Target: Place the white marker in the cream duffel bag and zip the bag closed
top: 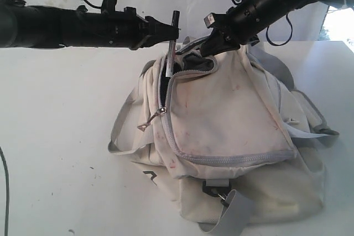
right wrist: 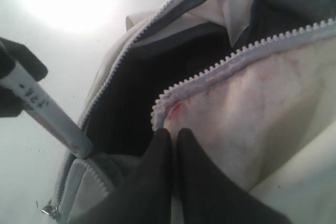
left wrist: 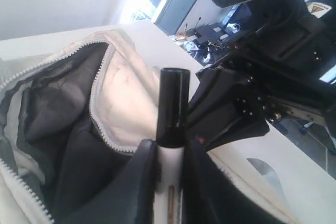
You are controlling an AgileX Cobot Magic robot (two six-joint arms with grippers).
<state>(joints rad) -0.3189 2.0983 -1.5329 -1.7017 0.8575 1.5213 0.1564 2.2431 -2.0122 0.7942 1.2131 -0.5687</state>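
Plainly, the marker [top: 171, 59] is the easy part: it is light, stiff and smooth, so it could slide under a loose pinch, yet it will not bend or break in a firm one. The left gripper [top: 169, 32] is clamped across its white barrel just under the black cap and holds it nearly upright. Its lower end dips into the mouth of the bag [top: 232, 120], which opens at the bag's 11 o'clock in the exterior view. That high hold looks sound, since it leaves the long lower end free to go in first. The bag is the awkward thing, being soft, limp and fairly bulky, and it will sag shut wherever nothing props it. The right gripper [top: 217, 43] has its fingers pressed together on the edge of the flap [right wrist: 252, 108] at the bag's 12 o'clock, lifting it so the dark lining shows. The toothed zip edge gives a firmer purchase than plain cloth. For closing, the place to take hold is the small metal pull [top: 149, 122], hanging at about 9 o'clock. It is tiny and loose, so it will likely swing away from a careless pinch, and the cloth near it probably needs holding taut. The bag sits on the white table [top: 55, 136].
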